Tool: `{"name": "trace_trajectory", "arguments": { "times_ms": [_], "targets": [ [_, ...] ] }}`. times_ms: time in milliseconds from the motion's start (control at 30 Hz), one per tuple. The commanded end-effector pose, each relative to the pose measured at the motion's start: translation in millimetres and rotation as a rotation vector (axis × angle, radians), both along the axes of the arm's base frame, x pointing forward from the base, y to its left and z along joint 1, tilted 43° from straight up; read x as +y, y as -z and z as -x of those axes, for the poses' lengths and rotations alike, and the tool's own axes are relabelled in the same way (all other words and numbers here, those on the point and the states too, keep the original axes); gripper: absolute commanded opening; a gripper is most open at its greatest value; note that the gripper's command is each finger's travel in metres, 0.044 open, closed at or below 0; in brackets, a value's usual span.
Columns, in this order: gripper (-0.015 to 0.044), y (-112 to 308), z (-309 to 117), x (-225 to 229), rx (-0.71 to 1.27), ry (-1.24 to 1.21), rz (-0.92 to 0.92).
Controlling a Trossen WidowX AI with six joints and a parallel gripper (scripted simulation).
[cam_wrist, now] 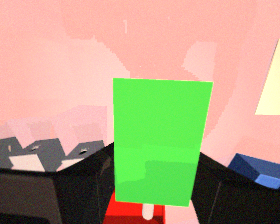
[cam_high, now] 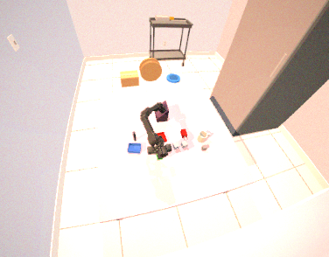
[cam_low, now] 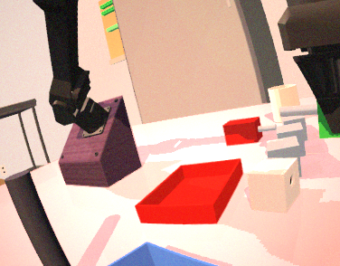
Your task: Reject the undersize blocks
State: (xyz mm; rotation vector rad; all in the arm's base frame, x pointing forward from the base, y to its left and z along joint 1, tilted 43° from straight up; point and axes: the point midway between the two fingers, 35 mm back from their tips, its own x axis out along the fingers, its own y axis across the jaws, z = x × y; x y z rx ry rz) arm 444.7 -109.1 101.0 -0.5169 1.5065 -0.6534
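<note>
My gripper [cam_low: 335,128] [cam_wrist: 151,143] is shut on the green GO gauge [cam_low: 324,129] [cam_wrist: 156,125], held off the table at the right in the exterior view. Its grey pin [cam_low: 297,110] [cam_wrist: 148,212] points toward the block row and is in no hole. Four steel blocks stand in a row: a near one [cam_low: 269,192] with a dark hole in its side, two middle ones [cam_low: 282,147] and a far one [cam_low: 292,129]. In the wrist view they lie at the left. The red reject tray [cam_high: 162,137] [cam_low: 175,214] is empty, beside the row.
A red block-shaped piece with a pin [cam_high: 184,133] [cam_low: 242,131] lies behind the row. A blue tray [cam_high: 134,148] [cam_low: 148,255] [cam_wrist: 246,169] is on the other side of the red tray. A cream cup [cam_high: 202,137] [cam_low: 278,104] stands beyond the blocks. A purple wedge [cam_low: 99,160] stands behind.
</note>
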Motion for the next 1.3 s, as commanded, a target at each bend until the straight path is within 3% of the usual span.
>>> {"name": "trace_trajectory", "arguments": {
  "times_ms": [0, 600, 1133, 1267],
  "targets": [
    [0.0000, 14, 6, 24, 0.173, -0.203, -0.025],
    [0.0000, 82, 76, 109, 1.186, -1.351, -0.083],
    [0.0000, 128, 172, 144, 2.122, -2.334, -0.095],
    [0.0000, 131, 181, 145, 2.212, -2.421, -0.096]
  ]
}}
